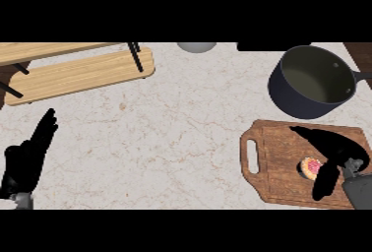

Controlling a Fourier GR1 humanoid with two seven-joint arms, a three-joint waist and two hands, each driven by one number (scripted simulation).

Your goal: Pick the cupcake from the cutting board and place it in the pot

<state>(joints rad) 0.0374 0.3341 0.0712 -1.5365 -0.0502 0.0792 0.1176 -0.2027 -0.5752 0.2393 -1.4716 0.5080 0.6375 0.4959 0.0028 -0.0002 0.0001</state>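
I'm at the pick step: cupcake (311,168) is on the cutting board (280,147), right-hand part of it, pink top showing, not lifted yet as far as I can judge. Right hand (335,147) is over the board, right at the cupcake. Long fingers (309,134) stretch up-left above it, and the thumb (325,183) hangs down just to its right, so the cupcake sits in the gap between them. Hand reads as spread open, nothing clamped. Whether any part of it is touching the cupcake, I can't tell from this angle (hand hides the cupcake's right edge).

Left hand (25,162) is resting at the left edge of the view, fingers straight and pointing up, holding nothing, well away from everything.

Pot (312,81) is on the worktop (167,138) just beyond the board's far edge, up and slightly right of the cupcake, opening clear, dark inside, handle off to the right.

Next, in my judgement: close fingers and thumb around the cupcake, lift straight up off the board, then carry it the short way forward over the pot rim and release inside. Main thing to watch is clearing the near wall of the pot on the way in; lift needs enough height first.
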